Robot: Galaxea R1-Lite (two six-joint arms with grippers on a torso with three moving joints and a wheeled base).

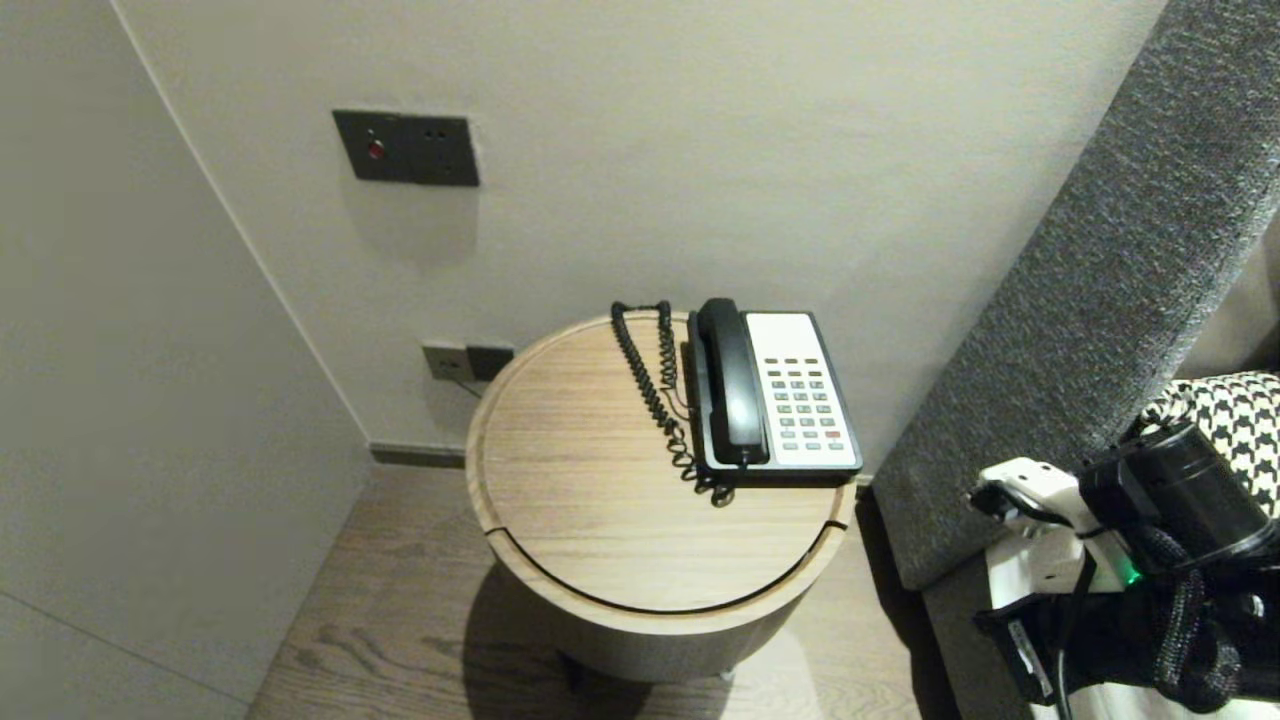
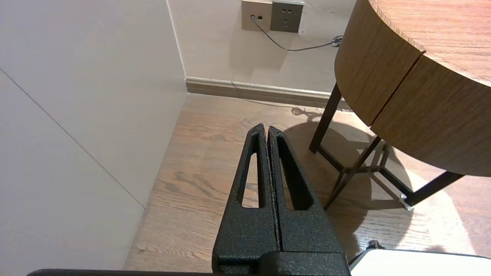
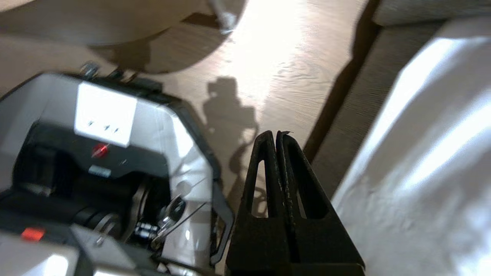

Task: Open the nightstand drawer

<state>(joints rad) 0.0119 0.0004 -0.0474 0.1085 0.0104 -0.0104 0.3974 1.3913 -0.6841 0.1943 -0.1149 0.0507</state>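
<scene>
Two grippers, both empty.

Left gripper (image 2: 267, 128): jaws pressed together, nothing between them. It hangs low over the wood floor (image 2: 207, 153) beside the round worktop (image 2: 414, 115), near its dark legs (image 2: 326, 119) and not touching them. From that wrist only the worktop's curved side and a slice of its top show; whatever stands on it is hidden.

Right gripper (image 3: 276, 134): jaws likewise pressed tight, pinching nothing. It is well apart from the worktop, on the bed side, over floor between the robot's own base (image 3: 103, 153) and the white bed sheet (image 3: 422, 153). The head view catches only the right arm's wrist (image 1: 1150, 540), cut off at the frame edge, with the jaws hidden behind it.

Telephone (image 1: 775, 400): on the worktop's far right part, close to the wall. The black handset (image 1: 730, 385) lies in its cradle. The coiled cord (image 1: 655, 385) lies on the worktop just beside the phone, toward the worktop's middle; its near end curls against the phone's corner, and the join cannot be made out. Key labels are too small to read.

Wall sockets (image 1: 467, 362) sit behind the worktop, one partly covered by its rim. A thin cable (image 2: 284, 46) runs from them behind the worktop and out of sight.
</scene>
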